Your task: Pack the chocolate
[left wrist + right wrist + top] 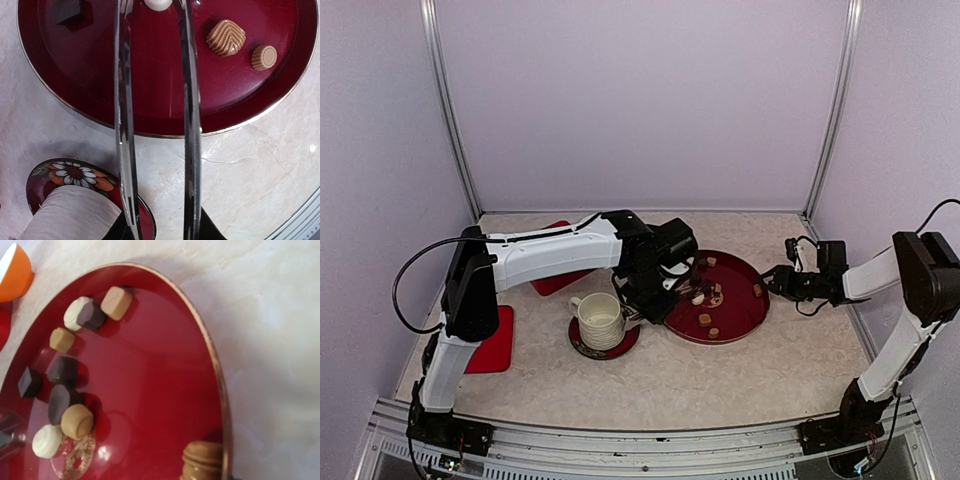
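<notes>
Several small chocolates, dark, tan and white, lie on a round red plate (745,318), seen close in the right wrist view (64,371). My left gripper (160,231) is shut on metal tongs (189,125) and reaches over the plate's left part (648,298). A white chocolate (158,4) sits between the tong tips; I cannot tell if they pinch it. Two tan pieces (226,37) lie to the right. A cream cup (601,320) stands on a floral saucer (65,174) left of the plate. My right gripper (772,282) is at the plate's right rim; its jaws are hidden.
Two flat red pads lie on the table, one at the left (496,342) and one behind the left arm (558,282). An orange bowl (12,271) shows beyond the plate. Enclosure walls and metal posts surround the marbled table (740,385).
</notes>
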